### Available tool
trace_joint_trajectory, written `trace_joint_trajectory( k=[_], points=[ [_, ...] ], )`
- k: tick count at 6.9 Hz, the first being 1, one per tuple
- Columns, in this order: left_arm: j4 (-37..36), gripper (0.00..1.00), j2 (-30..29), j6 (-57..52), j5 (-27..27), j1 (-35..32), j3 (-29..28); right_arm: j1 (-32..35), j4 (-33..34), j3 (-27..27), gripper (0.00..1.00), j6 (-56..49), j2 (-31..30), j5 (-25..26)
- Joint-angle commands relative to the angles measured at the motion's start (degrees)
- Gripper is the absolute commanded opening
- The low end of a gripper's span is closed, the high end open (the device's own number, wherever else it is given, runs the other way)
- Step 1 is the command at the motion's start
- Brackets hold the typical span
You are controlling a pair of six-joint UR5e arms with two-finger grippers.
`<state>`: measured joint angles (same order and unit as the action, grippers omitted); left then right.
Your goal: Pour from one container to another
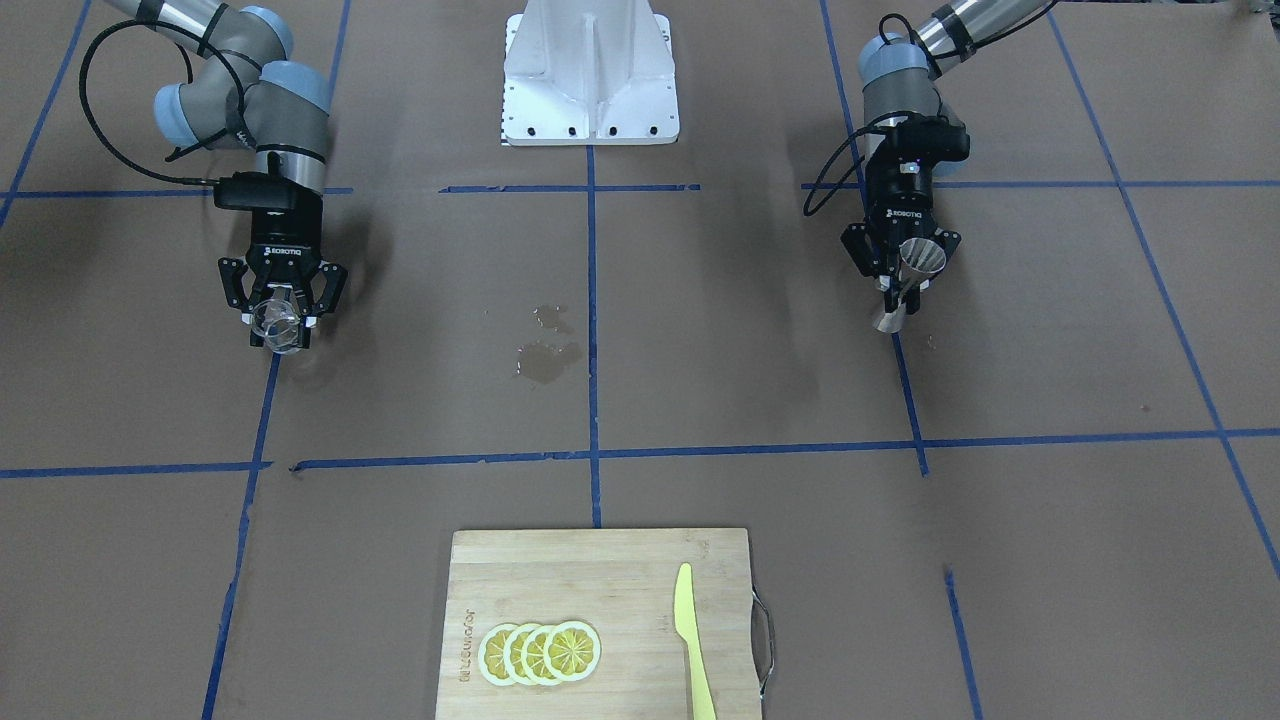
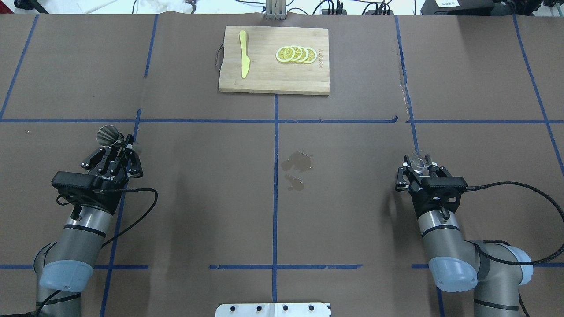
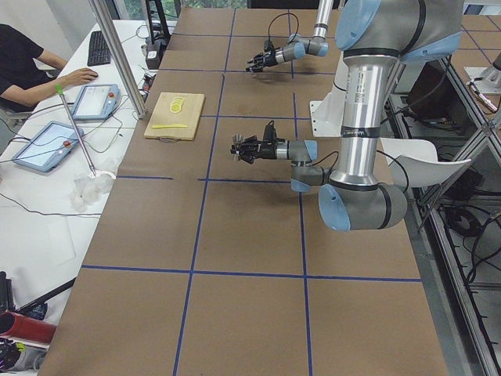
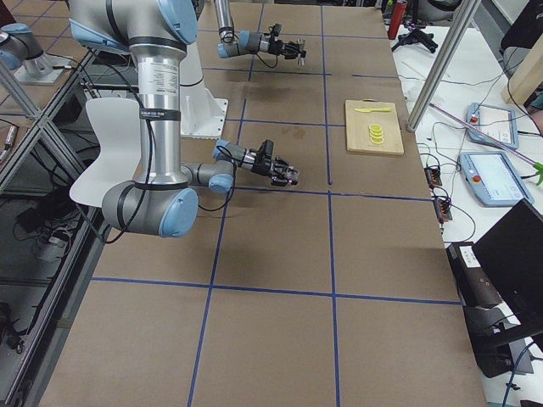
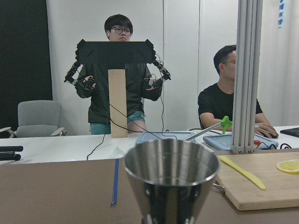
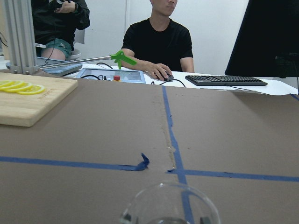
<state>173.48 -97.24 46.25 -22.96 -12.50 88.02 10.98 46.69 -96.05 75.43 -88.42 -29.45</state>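
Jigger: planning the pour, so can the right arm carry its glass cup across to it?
Probably yes: only bare table and a wet patch lie between glass cup and jigger; the cutting board sits farther out.

The black two-finger left claw stretches level ahead of its grey, blue-jointed left arm, its fingers clamped on the waist of a small silver metal hourglass jigger. Well apart, the matching right claw also points forward, pinching a small clear glass cup.

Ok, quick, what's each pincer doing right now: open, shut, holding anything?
Left pincer: shut on the jigger.
Right pincer: shut on the cup.
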Motion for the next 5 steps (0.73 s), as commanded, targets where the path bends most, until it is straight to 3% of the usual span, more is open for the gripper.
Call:
trace_joint_trajectory(
  k=[1, 2, 4, 5],
  points=[
    [-0.86, 0.0, -4.08, -0.11, -4.16, 0.37, -0.57, 0.18, 0.15, -1.07, 0.0, -7.03, 6.3, -0.08],
    [-1.04, 0.0, -4.97, -0.37, -6.11, 0.45, -0.92, 0.09, 0.41, -1.16, 0.0, -9.58, 9.29, -0.17],
    [-0.69, 0.0, -10.31, -15.51, -7.53, 1.68, -1.44, -0.17, 0.85, -3.08, 0.0, -14.25, 12.92, -0.34],
    [-0.6, 0.0, -10.6, -15.93, -8.41, 1.68, -3.97, -0.09, 0.86, -4.57, 0.0, -18.44, 14.67, -1.39]
  ],
)
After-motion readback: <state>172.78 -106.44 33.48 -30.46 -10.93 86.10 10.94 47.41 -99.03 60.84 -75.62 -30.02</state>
